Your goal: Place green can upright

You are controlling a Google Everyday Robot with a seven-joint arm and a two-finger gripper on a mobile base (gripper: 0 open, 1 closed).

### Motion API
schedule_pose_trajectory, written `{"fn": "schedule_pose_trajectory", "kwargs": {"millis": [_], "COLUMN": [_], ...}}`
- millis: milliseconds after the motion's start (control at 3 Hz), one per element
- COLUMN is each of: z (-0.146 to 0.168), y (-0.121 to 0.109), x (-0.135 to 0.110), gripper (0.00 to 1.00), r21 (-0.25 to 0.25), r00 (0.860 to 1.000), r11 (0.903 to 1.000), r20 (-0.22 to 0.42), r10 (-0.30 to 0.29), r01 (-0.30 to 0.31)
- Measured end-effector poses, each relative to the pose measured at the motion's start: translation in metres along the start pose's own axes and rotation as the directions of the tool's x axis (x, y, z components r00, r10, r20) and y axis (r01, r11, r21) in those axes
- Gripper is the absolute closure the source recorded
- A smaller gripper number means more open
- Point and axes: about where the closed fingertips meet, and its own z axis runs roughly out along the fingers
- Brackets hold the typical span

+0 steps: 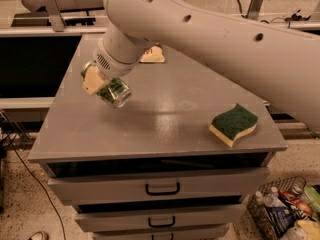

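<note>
While the green can [116,92] sits clamped in it, our hand [104,85] hangs over the left part of the desk [165,129], closed around the can's body. We see one cream-coloured finger [92,80] pressed against the can's left side; the other finger is hidden behind the can. The can is not upright: it lies tilted, with one silver end turned down and to the right, toward the camera, and its mottled green body running back up into the hand. That lower rim hangs clear above the grey top.

Our arm [225,39] comes in from the upper right as a thick white tube and crosses the back of the desk before bending down into the wrist above the can.

Well apart from the can, near the right front corner of the desk, lies a sponge [233,124] (green on top, yellow beneath), flat on the surface. At the back of the desk, partly hidden by the arm, we make out a pale yellowish thing [153,57] that we cannot name.

Below the top are drawers [210,189], the upper ones slightly open, each with a dark handle [162,189] at its middle. On the floor at the lower right stands a wire basket [265,216] holding bottles and other small items.
</note>
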Motion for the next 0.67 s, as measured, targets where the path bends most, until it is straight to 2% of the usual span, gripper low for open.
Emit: {"fn": "schedule_pose_trajectory", "kwargs": {"millis": [333, 667], "z": [0.003, 0.005], "y": [0.000, 0.007], "x": [-0.015, -0.044], "gripper": [1.00, 1.00], "r21": [-0.055, -0.067], "r00": [0.984, 0.928], "r11": [0.9971, 0.9896], "r20": [0.172, 0.359], "r10": [-0.043, -0.095], "r01": [0.053, 0.127]}}
